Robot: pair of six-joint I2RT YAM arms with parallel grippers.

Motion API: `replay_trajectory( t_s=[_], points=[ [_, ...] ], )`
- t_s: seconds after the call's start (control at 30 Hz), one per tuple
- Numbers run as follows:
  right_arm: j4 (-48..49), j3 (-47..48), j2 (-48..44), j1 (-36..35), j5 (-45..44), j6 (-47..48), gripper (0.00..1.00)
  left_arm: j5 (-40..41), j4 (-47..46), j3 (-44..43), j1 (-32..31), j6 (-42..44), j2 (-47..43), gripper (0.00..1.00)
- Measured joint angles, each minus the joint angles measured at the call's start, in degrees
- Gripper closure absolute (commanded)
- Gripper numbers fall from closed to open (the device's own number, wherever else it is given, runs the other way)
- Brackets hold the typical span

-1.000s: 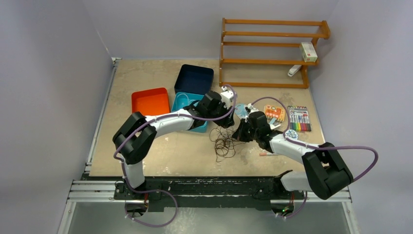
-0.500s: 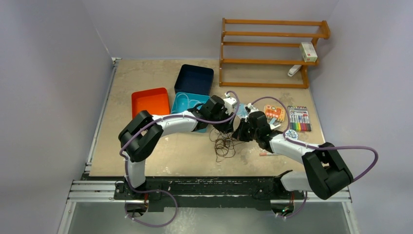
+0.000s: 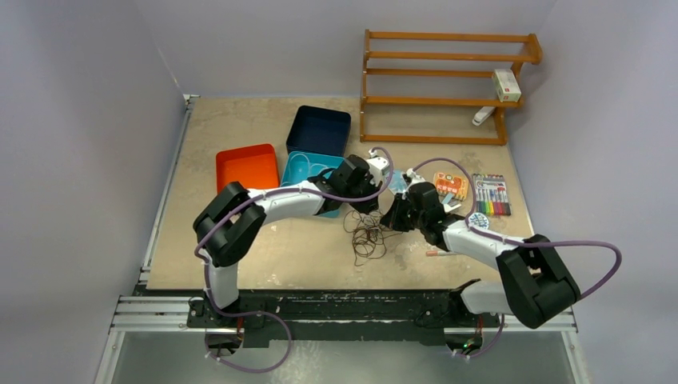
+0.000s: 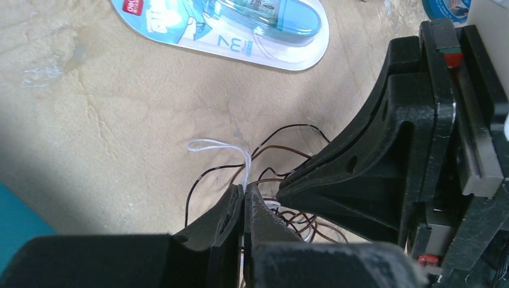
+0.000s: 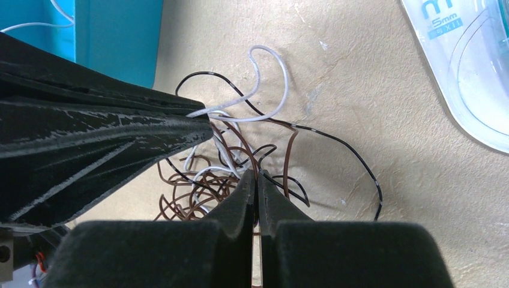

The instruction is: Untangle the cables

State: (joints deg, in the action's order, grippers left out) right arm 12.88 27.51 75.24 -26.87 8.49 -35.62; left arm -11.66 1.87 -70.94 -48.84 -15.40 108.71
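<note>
Centrally, cables [image 3: 366,238] lie tangled on the surface [image 3: 280,256] | left gripper [image 4: 243,192] pinched shut on a white strand [image 4: 223,146] | right gripper [image 5: 257,180] clamped on the cables.

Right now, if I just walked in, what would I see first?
First, the left gripper and the right gripper meeting mid-table, each pinching a strand of the cables, a wiry brown, black and white tangle. Then the bright orange tray on the left side and the wooden rack at the far edge.
</note>
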Motion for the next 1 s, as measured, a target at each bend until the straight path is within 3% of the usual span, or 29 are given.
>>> replay_trajectory(
  t_s=[0.33,0.47,0.63,0.83,1.0],
  points=[
    [1.27,-1.84,-7.93,0.00,-0.92,0.09,0.82,4.04,1.40,-0.22,0.00,0.02,-9.01,1.00],
    [2.93,-2.91,-13.90,0.00,-1.75,0.79,0.62,5.07,1.49,-0.96,0.00,0.02,-12.96,1.00],
    [5.42,-4.15,-22.03,0.00,-3.13,2.99,0.45,5.99,2.12,-1.29,0.00,0.02,-15.15,1.00],
    [9.16,-4.94,-28.57,0.00,-5.60,5.25,0.36,6.19,3.21,-2.01,0.00,0.00,-15.72,1.00],
    [13.97,-5.31,-26.10,0.00,-7.34,6.16,0.34,6.12,3.41,-2.10,0.00,-0.04,-16.63,1.00]
  ],
)
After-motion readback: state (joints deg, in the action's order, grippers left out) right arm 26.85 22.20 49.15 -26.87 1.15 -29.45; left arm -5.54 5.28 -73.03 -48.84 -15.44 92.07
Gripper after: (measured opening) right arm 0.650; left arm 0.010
